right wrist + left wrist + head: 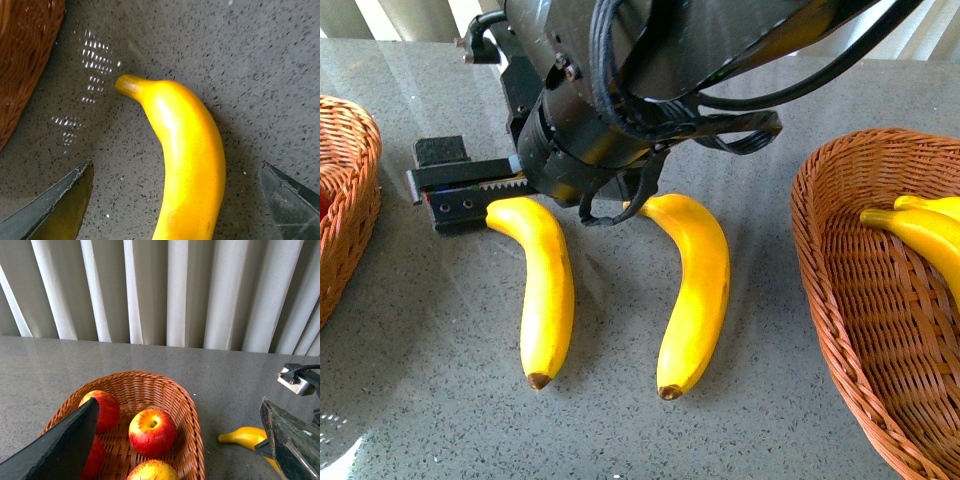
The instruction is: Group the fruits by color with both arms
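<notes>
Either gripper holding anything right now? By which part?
Nothing held. Right gripper open, jaws either side of a banana lying on the table. Left gripper open above the apple basket.

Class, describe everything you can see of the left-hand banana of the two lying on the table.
The banana is bright yellow, smooth and glossy, long and gently curved, with a brown tip at its near end. It lies flat on the grey speckled table, apart from the other banana. Its far end sits beside the black arm; contact is unclear.
</notes>
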You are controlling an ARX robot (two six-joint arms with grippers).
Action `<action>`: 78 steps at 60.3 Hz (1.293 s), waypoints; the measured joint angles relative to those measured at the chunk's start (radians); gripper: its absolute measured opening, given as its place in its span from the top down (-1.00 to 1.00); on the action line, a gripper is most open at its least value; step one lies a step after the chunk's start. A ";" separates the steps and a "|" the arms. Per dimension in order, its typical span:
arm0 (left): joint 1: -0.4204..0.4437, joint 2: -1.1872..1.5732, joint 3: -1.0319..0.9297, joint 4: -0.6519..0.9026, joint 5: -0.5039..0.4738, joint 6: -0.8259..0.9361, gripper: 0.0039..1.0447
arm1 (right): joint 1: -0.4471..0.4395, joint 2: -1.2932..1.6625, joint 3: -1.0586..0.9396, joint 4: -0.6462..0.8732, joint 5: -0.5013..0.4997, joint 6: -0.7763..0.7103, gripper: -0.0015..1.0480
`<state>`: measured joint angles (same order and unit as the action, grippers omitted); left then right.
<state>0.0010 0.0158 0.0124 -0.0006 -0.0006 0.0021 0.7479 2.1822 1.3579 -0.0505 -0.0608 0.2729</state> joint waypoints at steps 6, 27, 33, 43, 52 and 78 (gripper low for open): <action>0.000 0.000 0.000 0.000 0.000 0.000 -0.83 | 0.005 0.018 0.003 -0.006 -0.007 0.010 -0.82; 0.000 0.000 0.000 0.000 0.000 0.000 -0.83 | 0.012 0.059 0.014 -0.018 -0.015 0.032 -0.79; 0.000 0.000 0.000 0.000 0.000 0.000 -0.83 | 0.012 0.061 0.016 -0.026 -0.014 0.039 -0.54; 0.000 0.000 0.000 0.000 0.000 0.000 -0.83 | 0.011 0.063 0.016 -0.031 -0.012 0.050 -0.07; 0.000 0.000 0.000 0.000 0.000 0.000 -0.83 | 0.011 0.061 0.010 -0.024 -0.015 0.057 0.29; 0.000 0.000 0.000 0.000 0.000 0.000 -0.83 | -0.076 -0.224 -0.177 0.094 -0.029 0.082 0.39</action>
<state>0.0010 0.0158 0.0124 -0.0006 -0.0002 0.0021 0.6716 1.9579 1.1805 0.0433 -0.0902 0.3553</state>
